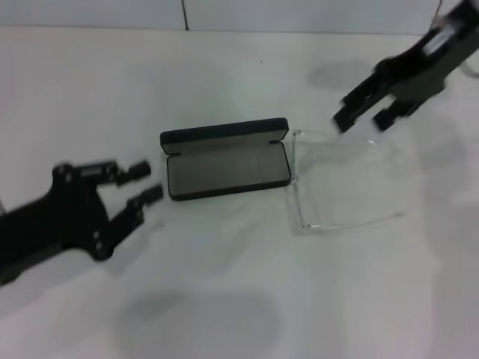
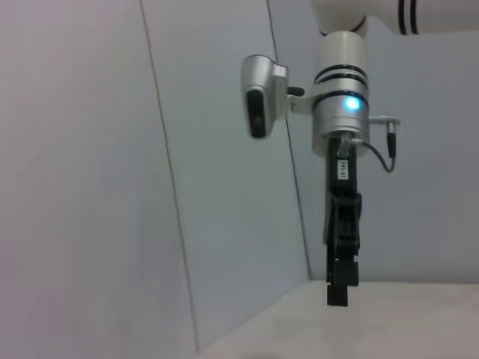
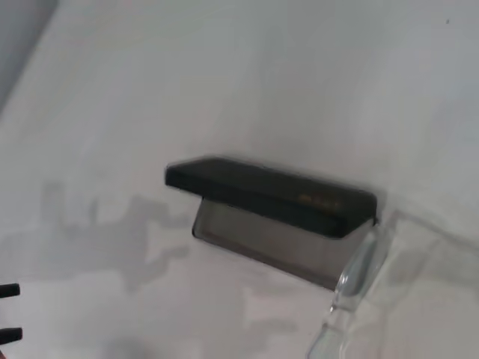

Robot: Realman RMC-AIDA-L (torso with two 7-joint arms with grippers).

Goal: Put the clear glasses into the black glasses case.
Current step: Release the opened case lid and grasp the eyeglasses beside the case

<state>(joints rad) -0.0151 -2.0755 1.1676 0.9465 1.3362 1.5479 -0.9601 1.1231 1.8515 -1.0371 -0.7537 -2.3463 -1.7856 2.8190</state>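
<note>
Nearest the head camera, the left gripper (image 1: 142,183) reaches in over the white table (image 1: 224,299), fingers only slightly apart with nothing between them, just beside the short end of the black glasses case (image 1: 224,161) that lies away from the glasses. On the case's far side, the right gripper (image 1: 363,114) hangs above the table, over the rear edge of the clear glasses (image 1: 337,183), its fingers also parted and empty. The left wrist view shows that right gripper (image 2: 340,280) pointing straight down, its tips close above the surface.

The case sits open, lid (image 3: 269,191) raised at the back and the grey lining (image 1: 227,170) facing up. The glasses lie flat on the table touching the case's end, front bar alongside it, both thin arms unfolded and running away from the case.

Judging by their look, the glasses are very light, smooth and somewhat springy, so a hard squeeze could flex them or make them slip out. The front bar near the bridge seems the stiffest place to pinch; the thin arms would bend. With the arms open they look too wide for the case, so folding appears necessary.
</note>
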